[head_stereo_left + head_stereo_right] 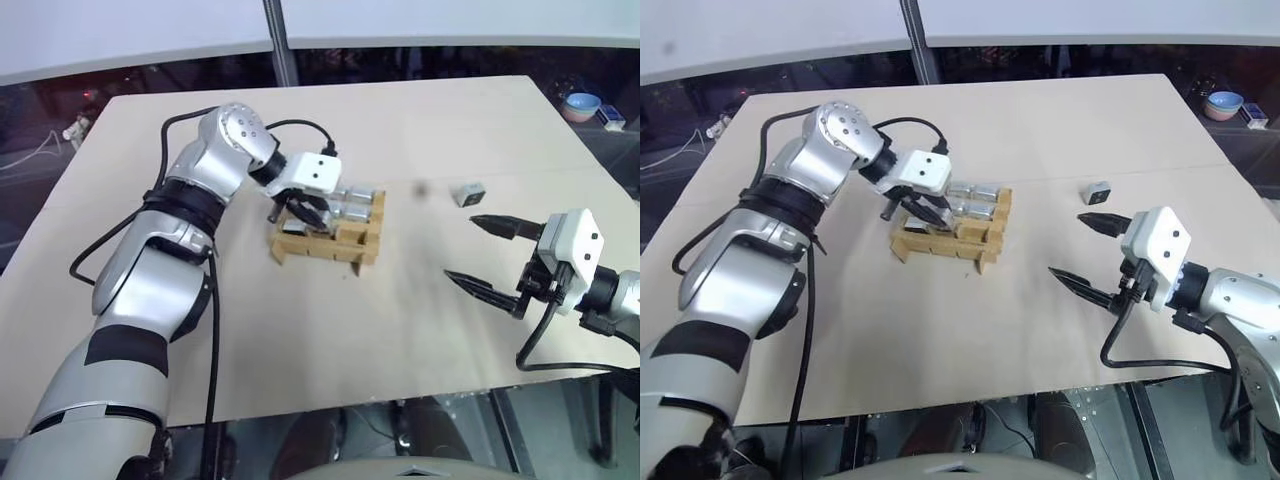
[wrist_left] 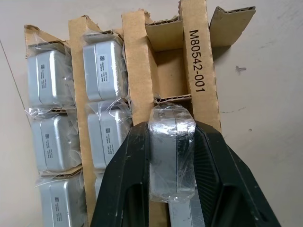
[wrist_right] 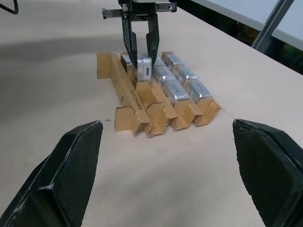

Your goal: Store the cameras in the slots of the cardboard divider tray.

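From the head views, the tan-brown cardboard divider tray (image 1: 328,237) sits mid-bench on the pale beige bench (image 1: 400,330), with the left tool (image 1: 303,212) over it. A lone small silver-grey camera (image 1: 467,193) lies well apart, near the right tool (image 1: 480,256), whose black fingers are spread.

In the left wrist view, the left tool (image 2: 171,189) pinches a plastic-wrapped silver-grey camera (image 2: 171,151) above a tray slot; wrapped cameras (image 2: 105,71) fill neighbouring slots.

The right wrist view shows the tray (image 3: 130,101) ahead.
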